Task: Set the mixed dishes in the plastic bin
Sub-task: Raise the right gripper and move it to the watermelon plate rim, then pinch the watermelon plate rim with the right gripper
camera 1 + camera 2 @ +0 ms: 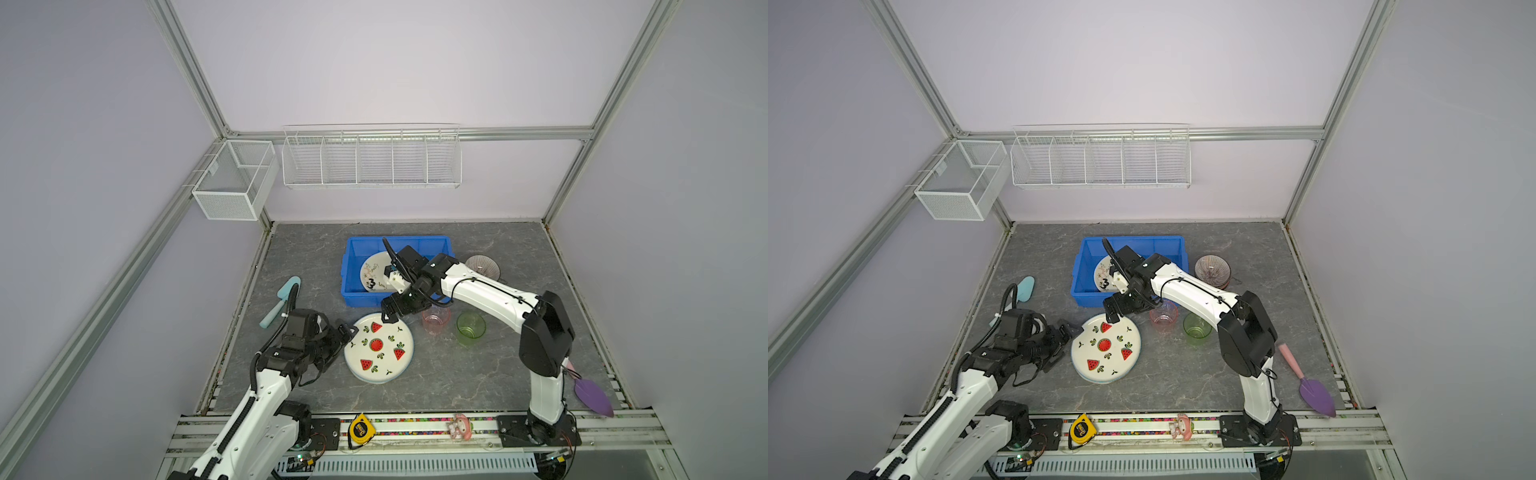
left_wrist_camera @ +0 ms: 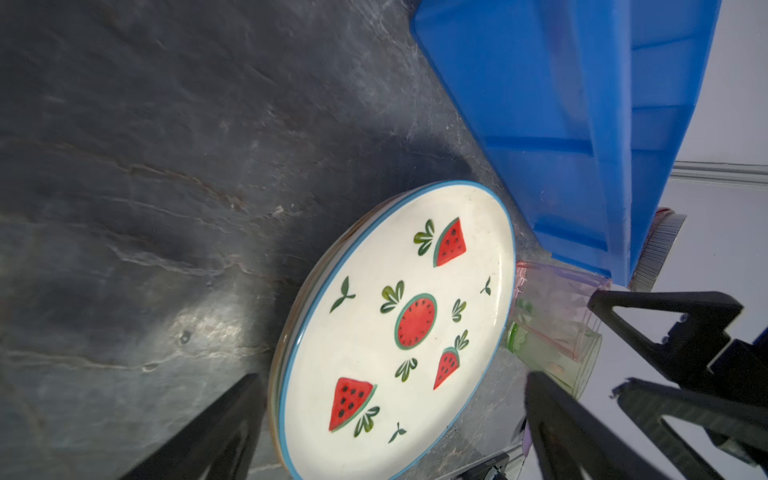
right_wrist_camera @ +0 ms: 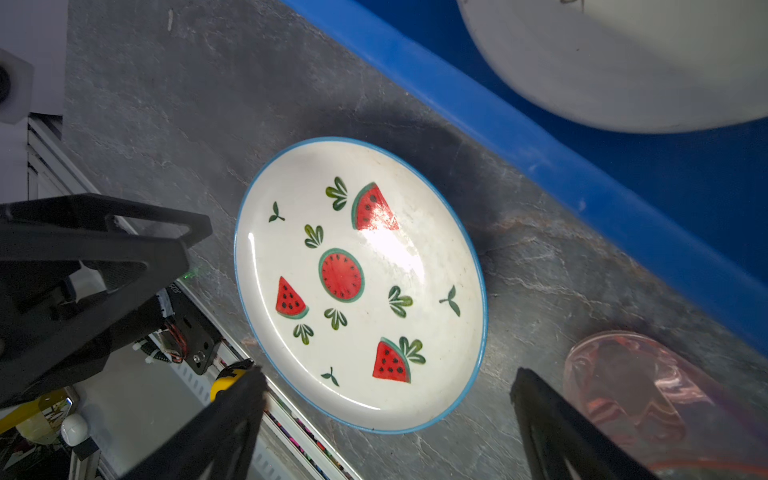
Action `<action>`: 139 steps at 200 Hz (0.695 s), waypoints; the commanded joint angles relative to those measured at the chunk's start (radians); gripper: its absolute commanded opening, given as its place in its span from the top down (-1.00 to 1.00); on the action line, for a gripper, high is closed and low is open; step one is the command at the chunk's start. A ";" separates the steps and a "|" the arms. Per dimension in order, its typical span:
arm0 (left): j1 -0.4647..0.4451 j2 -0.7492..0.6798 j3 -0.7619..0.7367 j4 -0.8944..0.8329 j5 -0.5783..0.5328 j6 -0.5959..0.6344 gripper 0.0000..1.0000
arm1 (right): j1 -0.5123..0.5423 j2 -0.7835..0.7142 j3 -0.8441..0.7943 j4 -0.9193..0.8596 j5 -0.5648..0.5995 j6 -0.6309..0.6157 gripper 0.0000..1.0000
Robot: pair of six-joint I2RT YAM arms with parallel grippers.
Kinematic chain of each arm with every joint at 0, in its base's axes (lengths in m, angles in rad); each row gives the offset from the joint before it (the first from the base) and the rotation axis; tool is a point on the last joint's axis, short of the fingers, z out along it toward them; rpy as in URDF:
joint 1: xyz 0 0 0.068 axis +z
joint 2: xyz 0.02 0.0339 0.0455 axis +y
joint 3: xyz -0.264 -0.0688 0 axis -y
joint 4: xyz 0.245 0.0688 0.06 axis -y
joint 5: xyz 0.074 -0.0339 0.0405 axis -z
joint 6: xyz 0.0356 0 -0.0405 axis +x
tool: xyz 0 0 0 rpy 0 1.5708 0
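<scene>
Grey marbled tabletop [image 1: 299, 257] makes the floor of a booth with pale lilac walls [image 1: 395, 62]. High behind the plastic bin [image 1: 361, 298], a long white wire rack [image 1: 372, 160] hangs on the back wall. A white mesh basket [image 1: 232, 183] hangs higher up, to the left of the bin. The bin is bright blue and stands on the tabletop.

Just in front of the bin the watermelon plate [image 1: 379, 347] lies flat. Inside the bin, in its left part, is the cream plate [image 1: 372, 272].

The right gripper [image 1: 387, 312] hangs close before the bin's front wall, above the far rim of the watermelon plate. Its jaws are spread wide and hold nothing. The left gripper [image 1: 340, 345] is in front of the bin and to its left, just beside the plate's rim, also spread wide and empty. Whether it touches the rim, I cannot tell.

Beside the bin's right wall stands a patterned bowl [image 1: 482, 268]. In front of the bin's right corner a pink cup [image 1: 435, 323] stands upright, and a green cup [image 1: 471, 328] stands further right.

Left of the bin lies a teal scoop [image 1: 289, 287]. Far in front of the bin and to the right lies a purple scoop [image 1: 594, 395]. Well in front of the bin, on the rail, are a yellow tape measure [image 1: 360, 430] and a small pink toy figure [image 1: 459, 426].
</scene>
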 commanded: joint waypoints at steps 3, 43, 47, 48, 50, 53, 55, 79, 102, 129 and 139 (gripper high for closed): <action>-0.004 -0.019 -0.027 0.075 0.044 -0.058 -0.93 | 0.009 0.039 -0.018 0.018 -0.020 0.013 -0.91; -0.004 -0.021 -0.046 0.069 0.068 -0.062 -0.92 | 0.013 0.077 -0.010 0.032 -0.038 0.020 -0.91; -0.004 -0.022 -0.047 0.068 0.071 -0.064 -0.92 | 0.013 0.081 -0.008 0.031 -0.039 0.019 -0.91; -0.003 -0.022 -0.048 0.067 0.071 -0.064 -0.92 | 0.013 0.082 -0.008 0.031 -0.039 0.019 -0.91; -0.004 -0.022 -0.049 0.066 0.074 -0.064 -0.92 | 0.013 0.085 -0.008 0.031 -0.039 0.018 -0.91; -0.004 -0.024 -0.050 0.063 0.076 -0.064 -0.92 | 0.014 0.088 -0.007 0.031 -0.039 0.019 -0.91; -0.004 -0.024 -0.050 0.062 0.077 -0.064 -0.92 | 0.015 0.090 -0.006 0.030 -0.038 0.018 -0.91; -0.004 -0.035 -0.060 0.028 0.089 -0.058 -0.91 | 0.015 0.112 -0.006 0.031 -0.040 0.015 -0.91; -0.004 -0.065 -0.078 0.025 0.094 -0.062 -0.90 | 0.014 0.127 -0.006 0.035 -0.042 0.015 -0.91; -0.004 -0.064 -0.083 0.025 0.091 -0.062 -0.89 | 0.014 0.138 -0.001 0.040 -0.036 0.017 -0.91; -0.004 -0.062 -0.084 0.028 0.090 -0.064 -0.89 | 0.016 0.140 0.001 0.040 -0.035 0.017 -0.91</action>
